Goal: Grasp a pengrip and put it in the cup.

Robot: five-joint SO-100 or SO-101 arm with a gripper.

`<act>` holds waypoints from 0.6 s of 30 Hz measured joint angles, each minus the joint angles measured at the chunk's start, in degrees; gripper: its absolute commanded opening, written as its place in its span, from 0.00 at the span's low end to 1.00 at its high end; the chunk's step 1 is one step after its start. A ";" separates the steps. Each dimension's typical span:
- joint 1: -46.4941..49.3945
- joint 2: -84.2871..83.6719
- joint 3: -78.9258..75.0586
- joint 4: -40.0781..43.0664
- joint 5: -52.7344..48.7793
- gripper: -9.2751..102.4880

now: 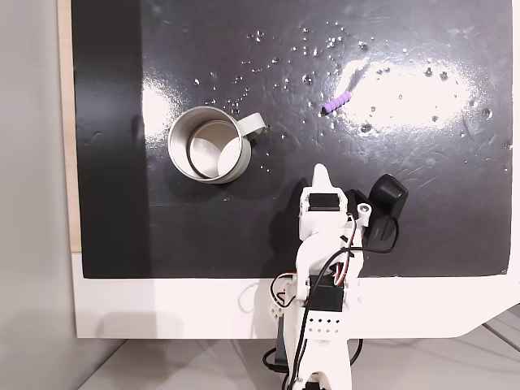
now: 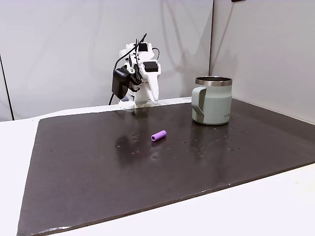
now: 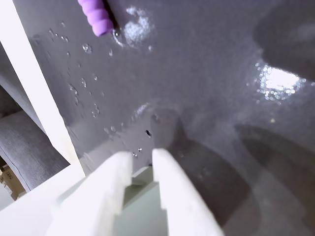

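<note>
A big black mat (image 1: pixel 422 211) covers most of the table in both fixed views. It is shiny, with bright glare spots and little white specks on it. A white table edge (image 1: pixel 162 305) shows along the bottom of the top-down fixed view.

The white robot arm (image 1: pixel 321 268) sits at the bottom middle of the top-down fixed view. In the side fixed view the arm (image 2: pixel 140 78) is folded up at the back of the mat, in the upper middle of the frame, with black wires on it.

The cup (image 1: pixel 209 145) is a round silver mug with a pale handle tab, left of middle in the top-down fixed view. In the side fixed view the cup (image 2: pixel 212 100) stands upright on the right side of the mat.

The gripper (image 1: pixel 322 172) points up the frame, just above the arm. In the wrist view the gripper (image 3: pixel 142 160) shows two white fingers with just a thin gap between them. They are nearly closed and hold nothing.

The pengrip (image 1: pixel 338 101) is a tiny purple ribbed tube. It lies on the mat, upper right of middle, apart from the cup and the gripper. In the side fixed view the pengrip (image 2: pixel 158 135) lies near the middle. In the wrist view the pengrip (image 3: pixel 96 17) is at the top left.
</note>
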 measured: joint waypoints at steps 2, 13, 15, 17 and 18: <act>-2.29 -0.44 -1.49 0.70 0.00 0.08; -10.90 -23.38 -26.81 3.78 2.99 0.09; -10.72 -29.53 -31.55 3.78 4.75 0.09; -10.99 -35.60 -35.95 3.78 7.21 0.08; -11.07 -38.50 -37.88 3.78 8.35 0.08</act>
